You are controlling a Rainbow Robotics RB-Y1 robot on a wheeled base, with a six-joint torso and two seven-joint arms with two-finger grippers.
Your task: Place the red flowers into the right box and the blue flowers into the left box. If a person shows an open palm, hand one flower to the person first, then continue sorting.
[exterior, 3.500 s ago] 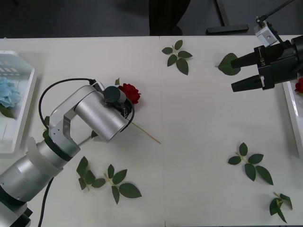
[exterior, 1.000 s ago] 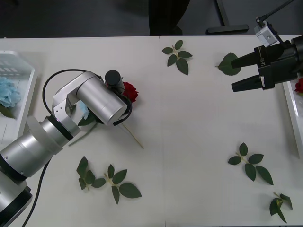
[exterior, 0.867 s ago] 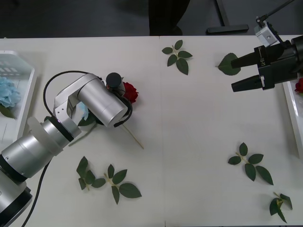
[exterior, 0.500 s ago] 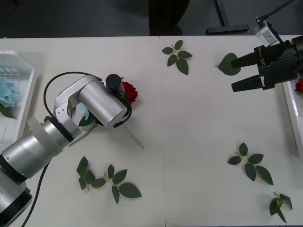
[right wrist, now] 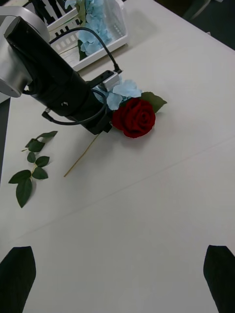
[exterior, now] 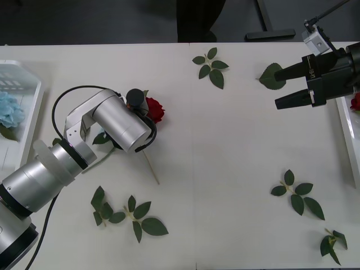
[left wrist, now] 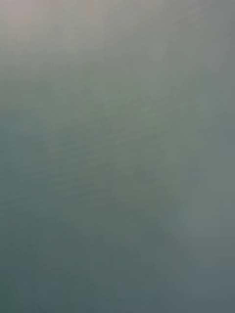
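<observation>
Containers first: I am seeing the left box [exterior: 22, 121], a white slotted plastic basket, sitting at the bench's [exterior: 225, 146] left edge and holding a pale blue hydrangea head [exterior: 10, 109] of many small petals with a broad green leaf beneath it. I am seeing the right box [exterior: 347, 135], a shallow white tray with a thin straight rim, lying at the right edge and holding one deep-red rose [exterior: 355, 102] that is cut off by the frame edge.

Near the bench's left-centre a red rose [exterior: 154, 109] is lying on the smooth white surface, its layered velvety head just beside a blue flower [right wrist: 122, 92] and a green leaf. A thin pale stem is running out from under the left arm's silver wrist. The left tool [right wrist: 108, 122] is sitting low over these two flowers, right against the rose head; I cannot tell whether its fingers are parted or closed, because the black housing is hiding them.

The right tool [exterior: 283, 87] is hovering above the far right of the bench with its two black fingers spread apart and nothing between them.

Loose green leaf sprigs [exterior: 211, 66] are lying scattered across the bench.
</observation>
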